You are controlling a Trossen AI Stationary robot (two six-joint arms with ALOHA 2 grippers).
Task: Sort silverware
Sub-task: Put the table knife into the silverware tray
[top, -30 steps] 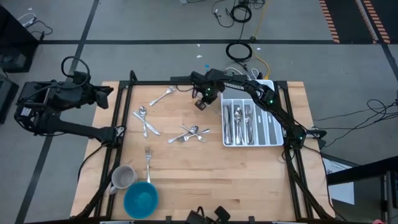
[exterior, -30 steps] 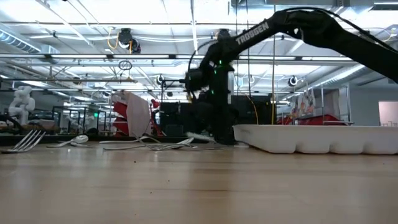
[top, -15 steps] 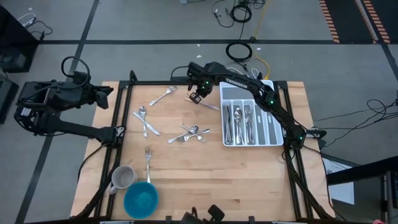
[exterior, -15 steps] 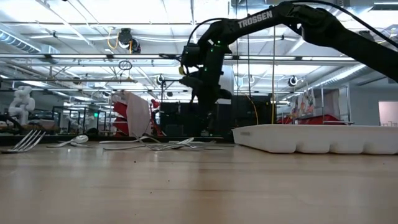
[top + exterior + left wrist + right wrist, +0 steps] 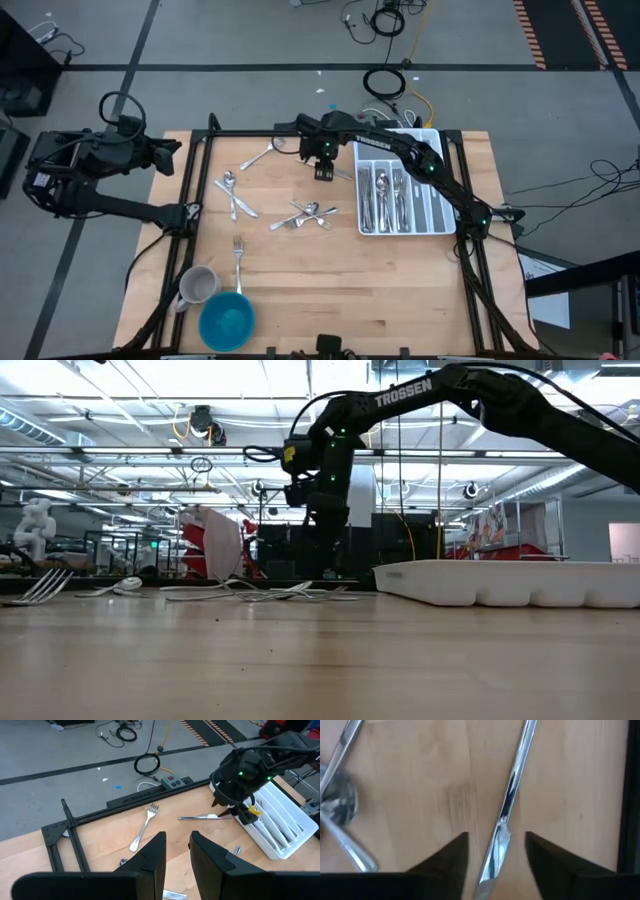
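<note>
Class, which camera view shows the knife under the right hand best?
The right wrist view: the knife fills the frame, lying on the wood between open fingers. The left wrist view shows it small; in the high view the right hand hides only its middle.

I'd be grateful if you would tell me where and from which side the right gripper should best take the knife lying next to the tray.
Probably mid-handle, from straight above. The knife lies flat on the table beside the tray, with the open right gripper still above it, so closing across its narrow width should suit the slim, low shape.
</note>
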